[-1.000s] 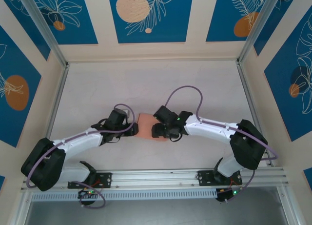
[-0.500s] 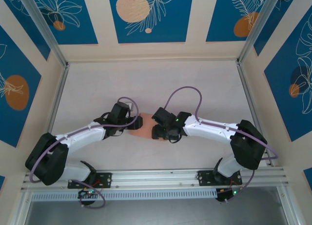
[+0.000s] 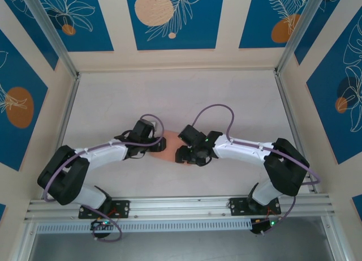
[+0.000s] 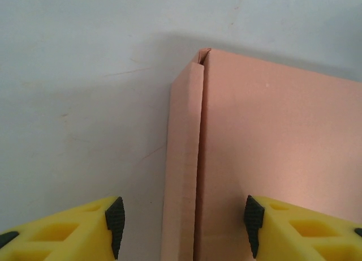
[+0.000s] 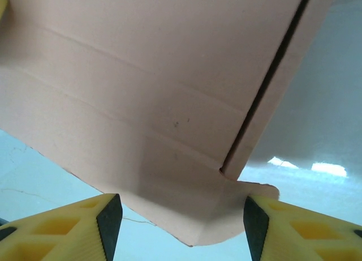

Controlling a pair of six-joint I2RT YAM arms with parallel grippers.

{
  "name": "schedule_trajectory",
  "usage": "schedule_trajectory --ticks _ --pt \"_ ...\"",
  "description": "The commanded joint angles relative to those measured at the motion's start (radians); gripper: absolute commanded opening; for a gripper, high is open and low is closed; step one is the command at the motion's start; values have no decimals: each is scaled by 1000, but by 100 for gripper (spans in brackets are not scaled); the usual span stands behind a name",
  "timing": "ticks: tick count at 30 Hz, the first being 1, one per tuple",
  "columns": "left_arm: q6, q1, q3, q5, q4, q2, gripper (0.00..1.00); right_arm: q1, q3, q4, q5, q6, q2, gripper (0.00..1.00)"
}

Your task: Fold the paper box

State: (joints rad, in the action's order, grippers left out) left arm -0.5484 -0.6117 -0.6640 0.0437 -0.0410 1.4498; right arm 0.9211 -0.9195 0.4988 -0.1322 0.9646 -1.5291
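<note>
1. Two sets of fingers meet at the paper box (image 3: 168, 146), which lies on the bench (image 3: 169, 97).
2. Left fingers (image 4: 85, 230) are at the box's left side. They stand apart astride its narrow folded side flap, and the card is not clamped.
3. Right fingers (image 5: 85, 227) are at the box's right side. They stand apart around its tabbed corner, with nothing clamped.

White tabletop (image 3: 169, 97), blue floral wall panels (image 3: 175, 17), aluminium frame posts (image 3: 50, 31)
</note>
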Motion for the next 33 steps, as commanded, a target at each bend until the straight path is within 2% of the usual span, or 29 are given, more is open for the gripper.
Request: schedule_trajectory --ticks 1,10,21,26,33 --pt "-15 -11 -11 -3 -3 28 59 -6 14 -18 50 23 -26 62" --pt "-22 -14 -5 -10 -9 14 59 -10 -7 5 12 2 -47 68" --pt "-38 -23 -2 -1 4 17 58 5 -37 -60 91 3 -85 74" --pt "-58 -33 7 -2 22 26 56 -2 5 -175 183 45 -75 70" --pt "-79 -54 10 -10 37 41 53 -5 6 -177 172 69 -71 60"
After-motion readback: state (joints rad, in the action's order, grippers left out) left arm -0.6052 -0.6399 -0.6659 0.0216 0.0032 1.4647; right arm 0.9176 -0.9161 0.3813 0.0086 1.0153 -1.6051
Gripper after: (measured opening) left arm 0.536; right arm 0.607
